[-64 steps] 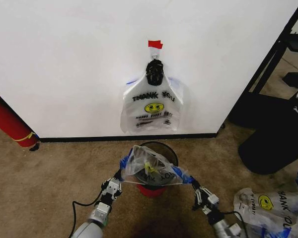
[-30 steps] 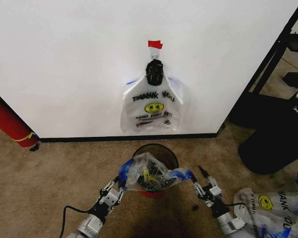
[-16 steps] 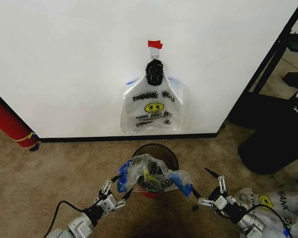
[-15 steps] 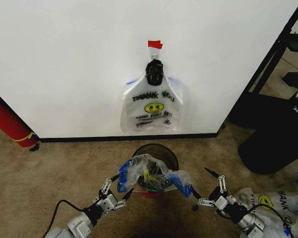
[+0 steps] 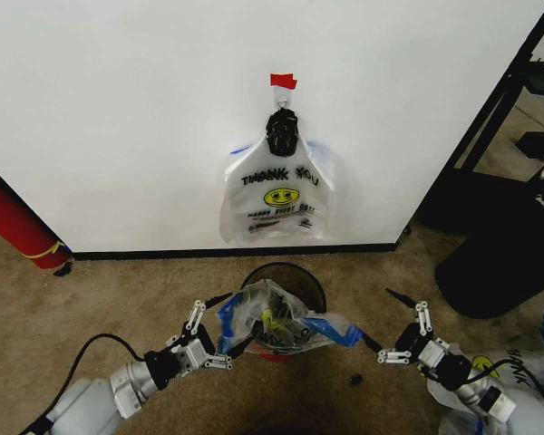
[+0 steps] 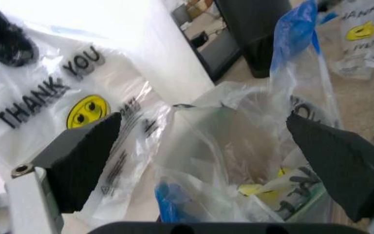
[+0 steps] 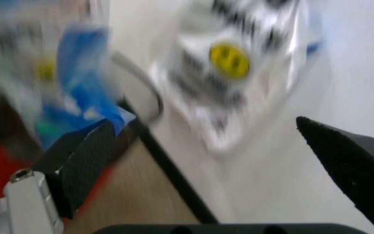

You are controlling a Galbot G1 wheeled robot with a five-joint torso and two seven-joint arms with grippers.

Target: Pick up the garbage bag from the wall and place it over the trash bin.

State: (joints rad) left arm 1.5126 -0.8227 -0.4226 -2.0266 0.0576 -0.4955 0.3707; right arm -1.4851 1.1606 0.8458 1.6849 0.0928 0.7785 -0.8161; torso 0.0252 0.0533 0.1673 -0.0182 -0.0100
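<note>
The garbage bag (image 5: 286, 326) lies crumpled over the mouth of the black mesh trash bin (image 5: 290, 270), its blue trim hanging off both sides. My left gripper (image 5: 234, 319) is open beside the bag's left edge, holding nothing. To the right of the bin, my right gripper (image 5: 376, 314) is open, one finger still touching the bag. In the left wrist view the bag (image 6: 239, 156) sits between the spread pads (image 6: 83, 165). Another identical bag (image 5: 278, 195) hangs from the black hook (image 5: 282, 132) on the wall (image 5: 118, 109), under red tape (image 5: 283, 81).
A red cylinder (image 5: 14, 222) leans at the wall's left. A black rack (image 5: 494, 109) and a black base (image 5: 508, 249) stand to the right. Loose bags (image 5: 503, 372) lie on the carpet at the right, and a small black bit (image 5: 354, 378) lies near the bin.
Both grippers opened and let go of the bag's blue handles, then drew outward. The bag, once stretched between them, sank and crumpled onto the bin.
</note>
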